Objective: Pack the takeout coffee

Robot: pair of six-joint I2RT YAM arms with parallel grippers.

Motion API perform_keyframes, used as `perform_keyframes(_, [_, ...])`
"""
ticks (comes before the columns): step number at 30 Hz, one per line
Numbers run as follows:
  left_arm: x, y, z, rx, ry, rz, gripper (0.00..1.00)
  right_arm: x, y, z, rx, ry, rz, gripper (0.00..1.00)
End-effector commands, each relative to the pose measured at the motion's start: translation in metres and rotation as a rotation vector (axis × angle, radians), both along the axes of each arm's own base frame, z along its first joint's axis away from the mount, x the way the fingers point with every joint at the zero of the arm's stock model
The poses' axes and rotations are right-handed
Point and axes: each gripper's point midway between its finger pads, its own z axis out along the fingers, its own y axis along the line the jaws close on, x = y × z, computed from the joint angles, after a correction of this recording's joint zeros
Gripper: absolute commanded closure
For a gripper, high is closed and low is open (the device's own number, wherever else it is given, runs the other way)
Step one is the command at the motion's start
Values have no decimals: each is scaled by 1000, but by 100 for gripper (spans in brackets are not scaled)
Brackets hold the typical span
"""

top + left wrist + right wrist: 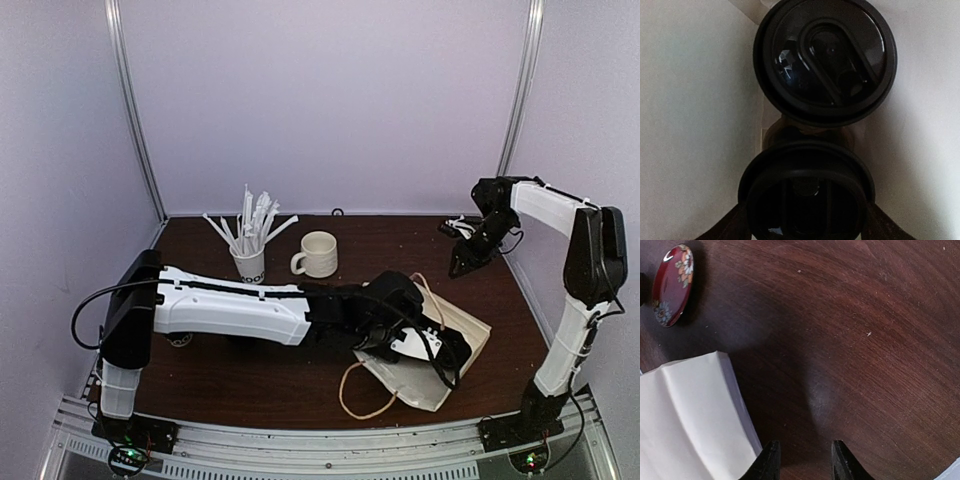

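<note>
Cups [825,55]: lids toward bag [462,338] mouth | left gripper [806,222] grips nearer cup [805,192] | right gripper [803,460] parted

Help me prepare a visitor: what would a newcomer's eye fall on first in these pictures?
The left arm stretches across the table into a cream bag at centre right. Inside, the wrist view shows two black lidded cups: the nearer cup sits in the left hand, the farther cup behind it. At the back stand a straw-filled white cup and a cream mug.

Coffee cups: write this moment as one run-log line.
coffee cups: far cup and near cup inside cream bag | left gripper: flanking near cup, grip unclear | right gripper: open, empty
</note>
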Motion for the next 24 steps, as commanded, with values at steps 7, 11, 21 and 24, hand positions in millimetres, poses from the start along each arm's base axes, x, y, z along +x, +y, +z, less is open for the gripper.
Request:
perform_keyframes(7, [10,0,-6,-31,11,11,37,-5,20,-69,-8,209,-27,60])
perform_keyframes(11, [11,0,-8,-34,12,16,37,-10,35,-76,54,276,-10,60])
perform_keyframes(21, [15,5,-5,-39,11,22,37,-35,77,-82,258,454,80,63])
perform_keyframes(24, [14,8,-5,-33,10,23,37,-44,92,-76,320,492,119,64])
